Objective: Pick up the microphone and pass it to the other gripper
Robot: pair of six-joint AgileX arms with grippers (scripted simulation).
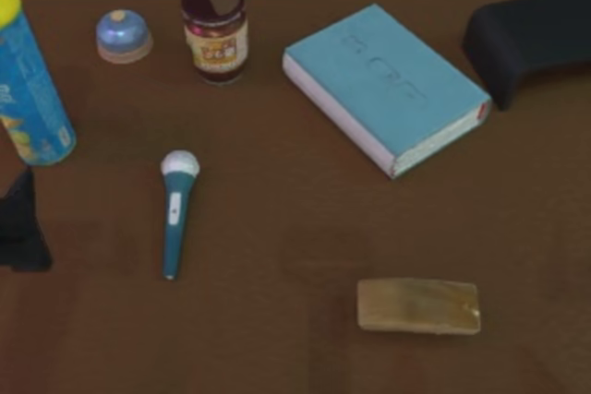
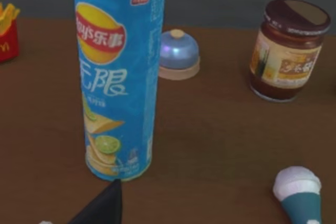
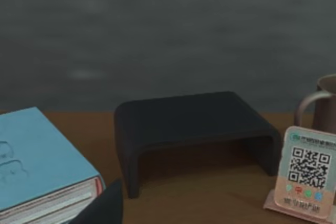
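the left end effector (image 1: pixel 20 223) is showing only as a black wedge at the left edge of the tabletop (image 1: pixel 295 339) in the top view, and whether it is open or closed cannot be told. it is sitting just below the tall blue chip can (image 1: pixel 28 85) and apart from the microphone (image 1: pixel 176 212), which is lying flat to its right on the left half of the tabletop, white head pointing away toward the far edge and teal handle pointing toward the near edge, nothing touching it. in the left wrist view a black fingertip (image 2: pixel 102 205) is poking in near the can's base, with the microphone's head at the frame's edge. farther out, a bell (image 1: pixel 124 35) and a jar (image 1: pixel 214 30) are standing along the far edge, a light blue book (image 1: pixel 383 85) is lying right of centre, a black stand (image 1: pixel 531 39) is sitting at the far right corner, and a tan block (image 1: pixel 418 306) is lying near the front right. the right end effector (image 3: pixel 102 205) is appearing only as a dark tip in the right wrist view beside the book, its state also impossible to tell.
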